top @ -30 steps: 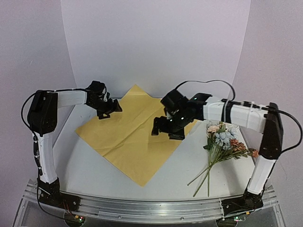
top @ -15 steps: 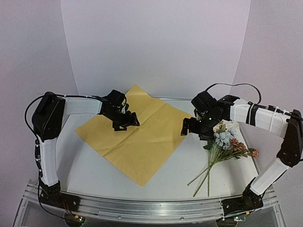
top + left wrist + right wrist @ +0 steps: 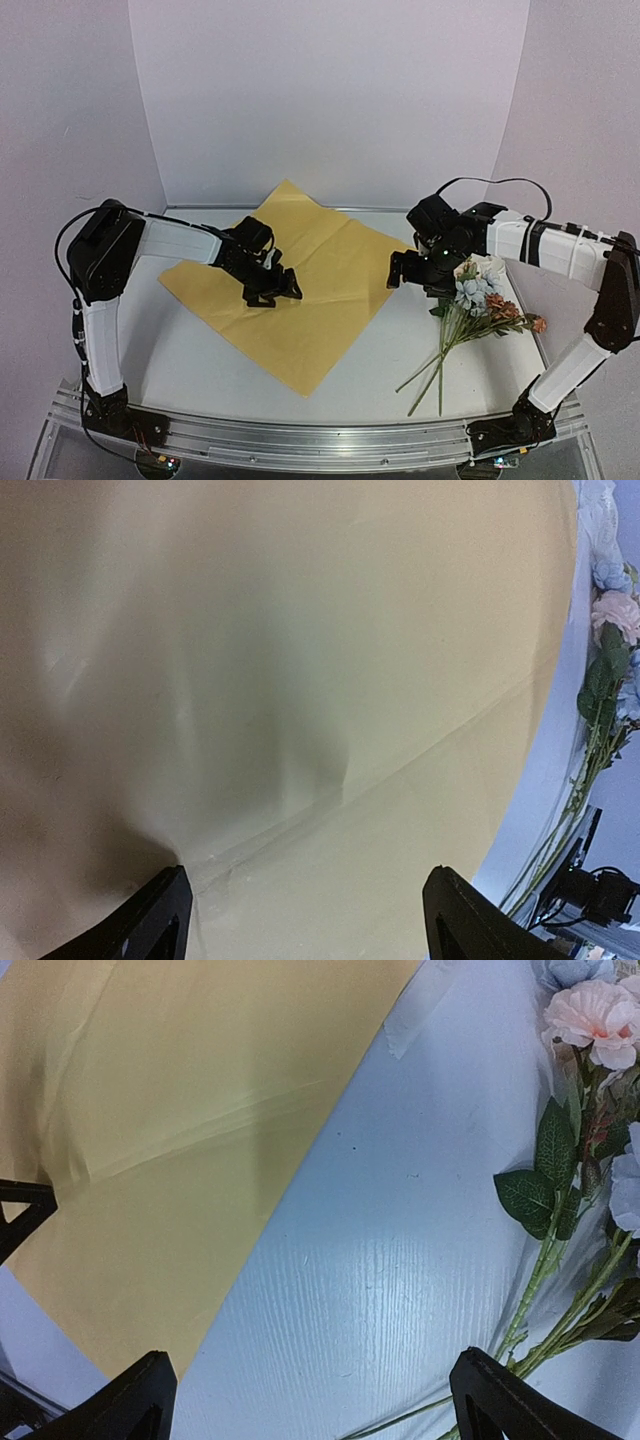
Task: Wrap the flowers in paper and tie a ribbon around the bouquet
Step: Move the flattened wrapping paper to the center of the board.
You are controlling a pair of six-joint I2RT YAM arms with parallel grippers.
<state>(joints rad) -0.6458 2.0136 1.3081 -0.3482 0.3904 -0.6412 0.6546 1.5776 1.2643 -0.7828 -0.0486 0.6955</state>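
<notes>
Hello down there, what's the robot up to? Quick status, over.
Both open, empty: left gripper low over the paper, right gripper beside the flowers. Paper flat, flowers lying loose, not yet wrapped. Nothing blocking the flowers.

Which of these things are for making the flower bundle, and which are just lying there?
For the job: paper, flowers.

Just there: table, black cable, back wall.

no readable text, labels, brands or numbers on anything shown
</notes>
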